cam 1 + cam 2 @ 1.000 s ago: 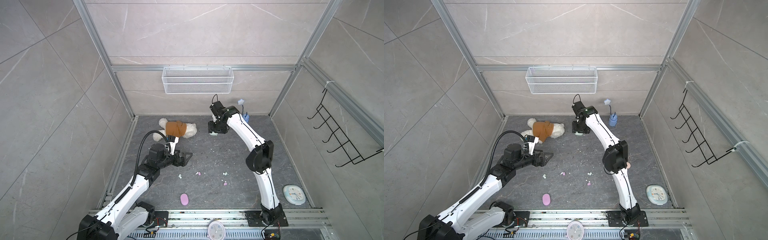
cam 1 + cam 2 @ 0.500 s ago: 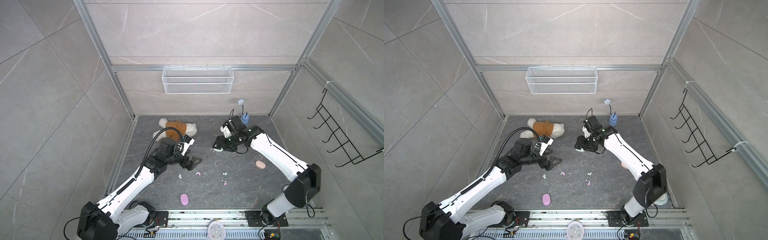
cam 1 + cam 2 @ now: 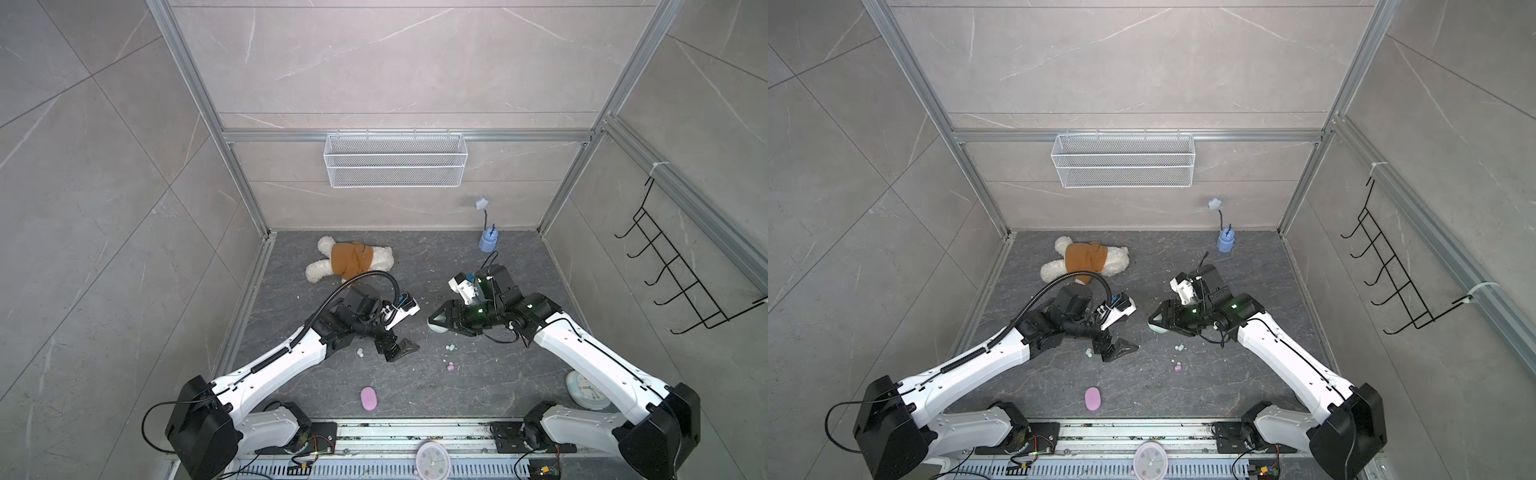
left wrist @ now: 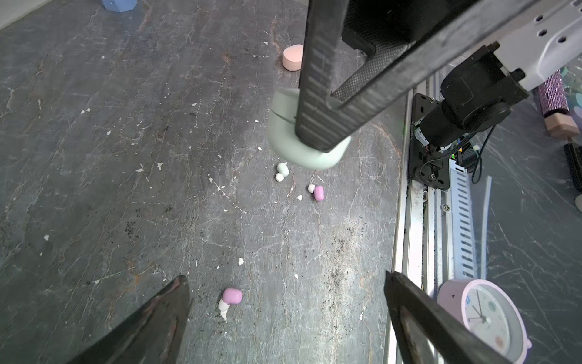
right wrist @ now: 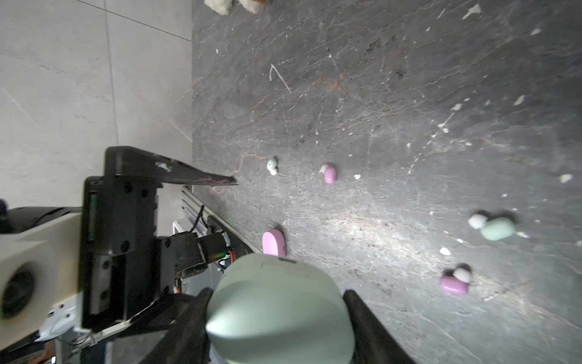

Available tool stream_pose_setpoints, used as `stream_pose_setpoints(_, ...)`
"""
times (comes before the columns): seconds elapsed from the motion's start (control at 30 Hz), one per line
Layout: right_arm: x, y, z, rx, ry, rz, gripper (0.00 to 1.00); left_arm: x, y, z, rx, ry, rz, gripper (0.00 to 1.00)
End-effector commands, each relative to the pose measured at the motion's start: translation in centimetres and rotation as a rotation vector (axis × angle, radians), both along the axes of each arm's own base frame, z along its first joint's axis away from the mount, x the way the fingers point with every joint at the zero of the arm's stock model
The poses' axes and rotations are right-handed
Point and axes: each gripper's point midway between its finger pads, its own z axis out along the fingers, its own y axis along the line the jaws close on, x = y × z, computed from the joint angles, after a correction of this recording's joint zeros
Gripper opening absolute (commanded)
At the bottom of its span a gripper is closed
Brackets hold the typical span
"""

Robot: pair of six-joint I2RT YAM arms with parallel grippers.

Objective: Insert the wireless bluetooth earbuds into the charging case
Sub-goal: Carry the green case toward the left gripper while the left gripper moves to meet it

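The dark stone surface [image 3: 478, 399] carries everything loose, so keep both arms low over it. Your right hand [image 3: 436, 324] is closed on the mint charging case [image 4: 285, 141], gripping it across the body and holding it clear of the surface. The seam round the case looks shut, and one finger seems to cross it. I'd judge that you need to regrip on the lower shell before the lid can lift.

Your left hand [image 4: 285, 283] is spread wide and holds nothing. A lilac earbud [image 4: 232, 296] lies on the surface between its fingertips [image 4: 170, 302], but that colour likely belongs to another case. Go for the mint earbud [image 5: 271, 164] just beside that hand's fingertip, or the second mint earbud [image 4: 282, 169] just beneath the held case. Pinch it by the rounded body and approach from straight above.

- The case's inside and hinge side are hidden.
- In both top views the left hand covers the lilac earbud.
- No peach earbud is in view.
- The white specks [image 4: 241, 261] are hard to tell from the buds' white tips.
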Motion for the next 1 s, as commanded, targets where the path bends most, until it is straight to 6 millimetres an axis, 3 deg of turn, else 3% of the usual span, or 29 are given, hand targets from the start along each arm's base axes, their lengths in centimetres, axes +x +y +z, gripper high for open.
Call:
stream_pose_setpoints(0.0,-0.8,1.0,1.0,0.073,-0.008,0.035,0.6,-0.3,-1.6,2.3,-0.072,-0.084,-0.107,0.95)
stream_pose_setpoints(0.63,-1.1,3.1,1.5,0.134,-0.01,0.114,0.61,-1.5,-4.6,4.4,-0.206,-0.055,-0.226,0.63)
stream_pose_setpoints(0.97,-1.2,3.2,1.7,0.139,-0.01,0.123,0.61,-1.6,-5.1,4.3,-0.205,-0.052,-0.239,0.54)
